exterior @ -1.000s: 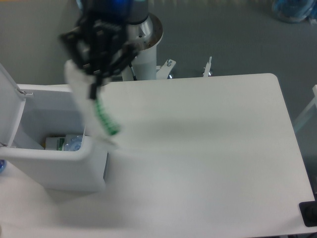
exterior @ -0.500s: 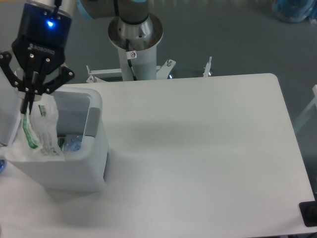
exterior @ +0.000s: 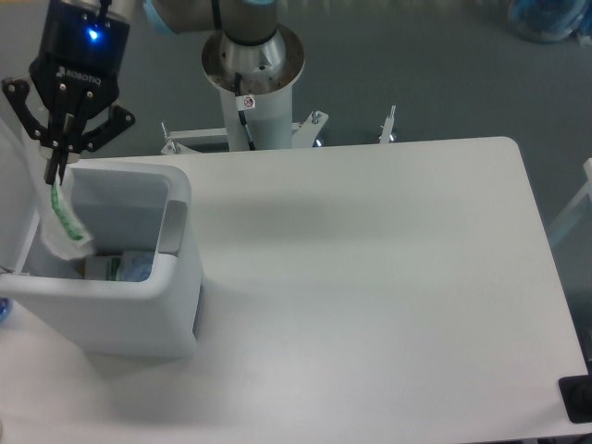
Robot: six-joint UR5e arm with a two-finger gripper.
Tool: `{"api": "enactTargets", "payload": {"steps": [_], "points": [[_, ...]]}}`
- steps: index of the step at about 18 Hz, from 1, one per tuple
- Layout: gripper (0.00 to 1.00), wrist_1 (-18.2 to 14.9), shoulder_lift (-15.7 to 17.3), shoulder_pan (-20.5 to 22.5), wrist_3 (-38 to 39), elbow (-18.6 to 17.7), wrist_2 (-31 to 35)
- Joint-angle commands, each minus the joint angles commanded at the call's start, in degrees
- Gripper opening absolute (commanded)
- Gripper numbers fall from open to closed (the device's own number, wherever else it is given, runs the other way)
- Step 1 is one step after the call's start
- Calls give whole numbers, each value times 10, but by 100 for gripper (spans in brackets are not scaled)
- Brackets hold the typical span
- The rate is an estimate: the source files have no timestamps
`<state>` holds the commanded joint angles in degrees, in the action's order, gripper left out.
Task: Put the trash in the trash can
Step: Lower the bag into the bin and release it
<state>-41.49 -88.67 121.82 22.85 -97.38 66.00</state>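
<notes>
The trash can (exterior: 139,319) is a white boxy bin at the table's left end, its lid (exterior: 13,190) swung open to the left. My gripper (exterior: 55,170) hangs over the bin's back left corner, shut on the top of the transparent plastic bag (exterior: 67,225). The bag, with green print, dangles down inside the bin against its left wall. At the bottom of the bin lies the clear bluish bottle (exterior: 137,268) next to a green-labelled item, partly hidden by the front wall.
The robot's pedestal base (exterior: 252,57) stands behind the table's (exterior: 370,277) far edge. A blue object (exterior: 548,18) lies on the floor at top right. A black piece (exterior: 578,400) sits at the table's bottom right corner.
My gripper swung left from the table edge to over the bin with the bag. The bag, draped over the bin's front wall half a second ago, now hangs inside.
</notes>
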Motion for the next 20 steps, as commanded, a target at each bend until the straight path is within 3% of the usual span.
{"api": "enactTargets", "payload": {"steps": [7, 12, 20], "points": [[0, 5, -52, 1, -13, 14, 4], [0, 5, -52, 2, -47, -18, 4], [0, 4, -65, 0, -58, -26, 20]]}}
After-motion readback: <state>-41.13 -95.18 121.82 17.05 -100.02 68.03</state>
